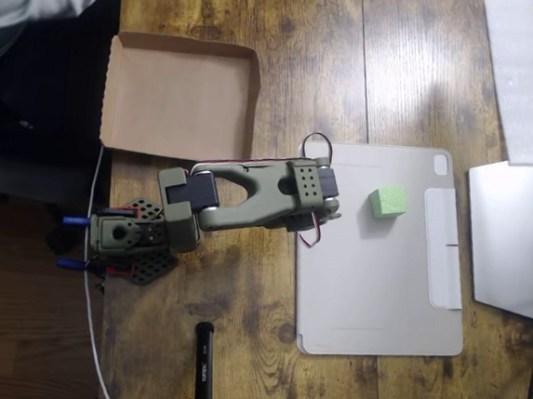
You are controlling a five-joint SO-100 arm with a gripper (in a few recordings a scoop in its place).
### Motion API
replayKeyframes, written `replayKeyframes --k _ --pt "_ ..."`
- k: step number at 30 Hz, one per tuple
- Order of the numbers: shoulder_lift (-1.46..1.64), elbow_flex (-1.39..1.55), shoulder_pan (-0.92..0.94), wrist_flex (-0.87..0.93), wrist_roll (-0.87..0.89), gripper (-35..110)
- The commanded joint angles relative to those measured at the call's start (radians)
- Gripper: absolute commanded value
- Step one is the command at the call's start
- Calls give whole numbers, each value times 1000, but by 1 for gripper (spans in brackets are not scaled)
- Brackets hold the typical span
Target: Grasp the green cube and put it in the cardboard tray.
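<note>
Just at three o'clock of the gripper [327,205], jaw state unclear, sits one green cube [389,202]; one cardboard tray [178,94] lies at ten.

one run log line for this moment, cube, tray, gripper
green cube: on grey tablet cover, ungrasped | cardboard tray: empty | gripper: state unclear

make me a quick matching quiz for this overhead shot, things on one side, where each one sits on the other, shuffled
Things:
1. green cube
2. cardboard tray
3. grey tablet cover
4. olive-green arm

Places:
A. upper left, partly past the table edge
B. flat on the wooden table, right of centre
C. on the tablet cover, near its top
D. based at the table's left edge, reaching right

Pairs: 1-C, 2-A, 3-B, 4-D
</note>
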Motion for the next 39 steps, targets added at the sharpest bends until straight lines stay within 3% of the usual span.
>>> replayKeyframes --k 1,6,16,20,25,27,31,39 --pt "-60 -189 -178 183 60 0" --pt "-63 -199 -163 186 -41 0" --pt "-89 -207 -146 181 29 3" --pt "5 -225 -160 166 -20 6" --pt "230 -104 -133 66 81 0" --pt "256 -101 -158 84 43 0" --pt "83 -216 -189 186 15 0" --pt "-206 -566 -78 189 -64 0"
